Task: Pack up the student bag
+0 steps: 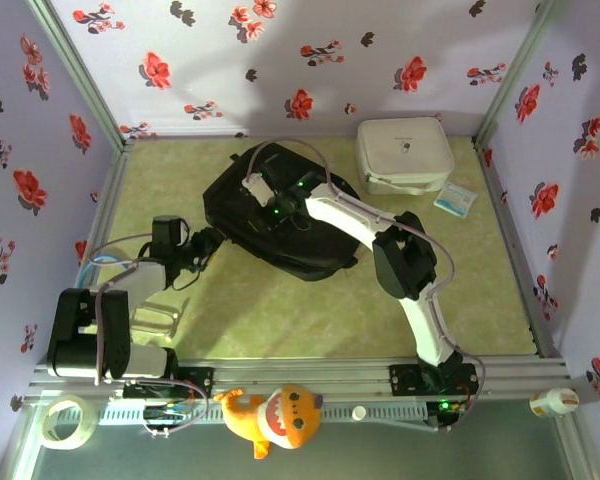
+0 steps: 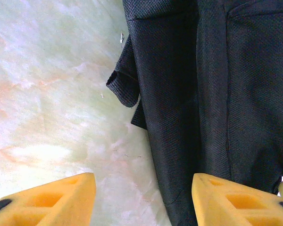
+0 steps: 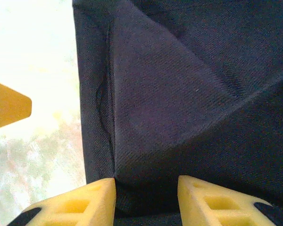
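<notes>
The student bag [image 1: 310, 245], black soft fabric, lies in the middle of the table. My right gripper [image 1: 265, 195] reaches over its top left part. In the right wrist view its yellow fingers [image 3: 80, 205] stand a little apart, and the bag's fabric [image 3: 179, 94] lies beyond them, so the right gripper [image 3: 146, 183] is not yet shut on it. My left gripper [image 1: 208, 243] sits at the bag's lower left edge. The left gripper [image 2: 144, 188] is open, one finger over bare table, the other over the bag's edge [image 2: 179, 117].
A white zip case [image 1: 405, 150] stands at the back right, with a small blue-white packet [image 1: 454, 198] beside it. Below the front rail lie a tape roll [image 1: 65, 420], an orange plush shark [image 1: 275, 418] and a white bottle [image 1: 553, 402]. Flowered walls [image 1: 40, 150] close the sides.
</notes>
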